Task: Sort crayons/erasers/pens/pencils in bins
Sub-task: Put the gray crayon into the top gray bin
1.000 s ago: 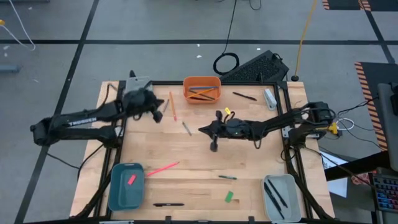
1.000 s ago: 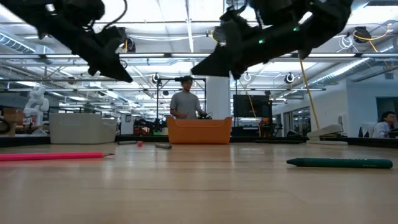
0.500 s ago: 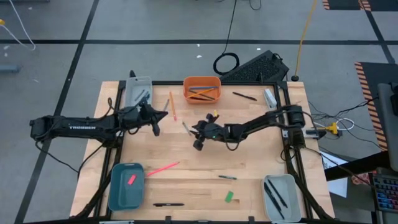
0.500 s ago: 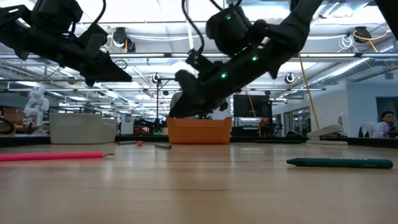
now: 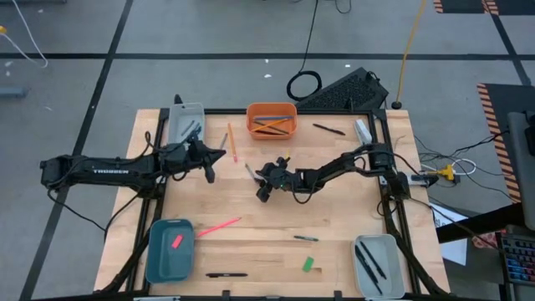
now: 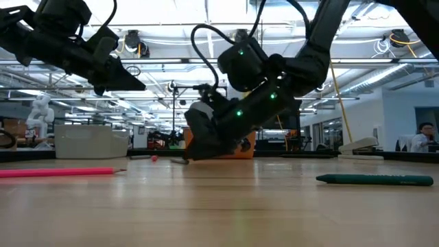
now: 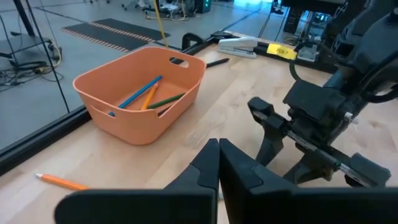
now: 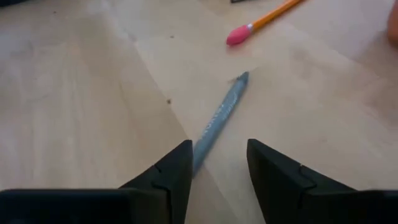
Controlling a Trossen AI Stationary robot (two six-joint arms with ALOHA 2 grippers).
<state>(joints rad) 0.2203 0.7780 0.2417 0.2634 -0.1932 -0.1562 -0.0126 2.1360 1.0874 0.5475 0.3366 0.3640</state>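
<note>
Right now the right gripper is low over the table, fingers apart, straddling the near end of a grey crayon. Only the right wrist view shows this: both dark fingers flank the crayon's lower end, not closed on it; whether they touch it I cannot tell. Beyond the crayon tip lies an orange pencil with a pink eraser end. In the high view the crayon is a short grey stick just beside the gripper, only its near end hidden by it. Low view shows the right gripper down near the wood, in front of the orange bin.

The left gripper waits off to the right gripper's side, raised above the table in the low view. Left wrist view shows its fingers pressed together, nothing between them, with the right arm's gripper ahead and the orange bin holding 4 things: blue, orange, green and dark.

High view only:
- teal bin with pink eraser inside, nearer the left gripper's side
- pink pencil just beside the teal bin
- grey bin with 2 pens
- second grey bin behind the left gripper
- green eraser, green crayon, black pen on the front part of the table
- another black pen beside the orange bin
</note>
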